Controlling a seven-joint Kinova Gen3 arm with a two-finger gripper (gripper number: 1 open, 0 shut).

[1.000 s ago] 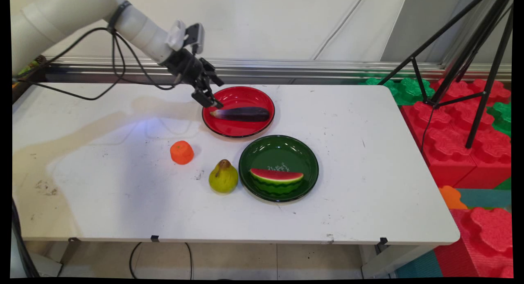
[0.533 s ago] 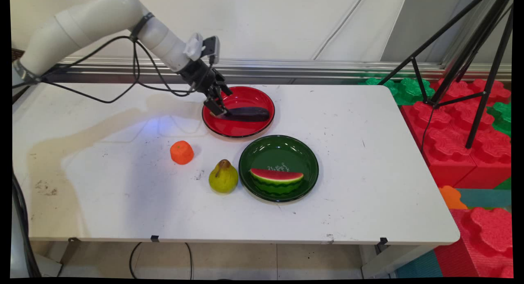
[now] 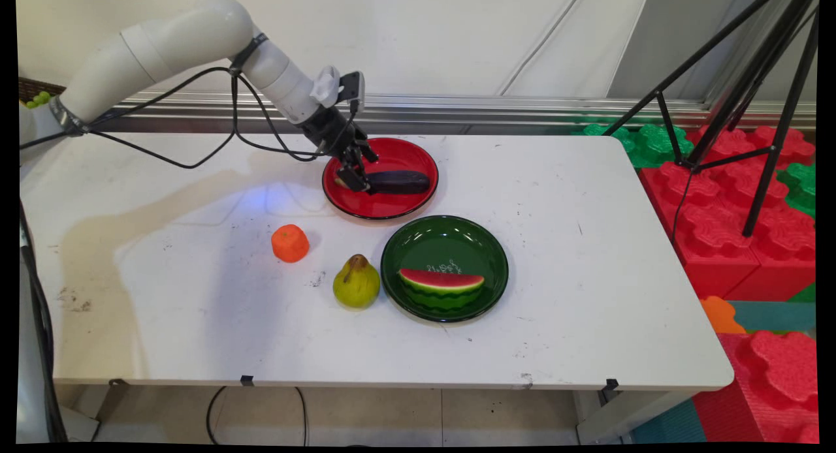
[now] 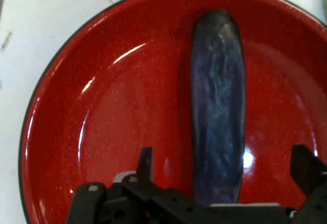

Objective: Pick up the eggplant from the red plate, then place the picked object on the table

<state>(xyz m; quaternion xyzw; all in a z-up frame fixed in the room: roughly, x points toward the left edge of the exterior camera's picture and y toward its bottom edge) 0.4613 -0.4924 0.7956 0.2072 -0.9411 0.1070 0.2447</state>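
**Kid:** Gripper (image 3: 358,180) came down, right? Where is it?

**Helper:** Yes. A second ago it hung over the red plate's (image 3: 405,153) left rim. It has dropped lower, onto the left end of the purple eggplant (image 3: 400,181).

**Kid:** Holding it?

**Helper:** No. Its fingers (image 4: 145,164) are spread, one each side. The eggplant lies flat in the plate.

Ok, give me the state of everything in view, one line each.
claw: open, one finger on each side of the eggplant's near end
eggplant: lying flat in the red plate
red plate: on the table, holds the eggplant
green plate: on the table, holds the watermelon slice
watermelon slice: lying in the green plate
pear: upright, left of the green plate
orange: alone on the table
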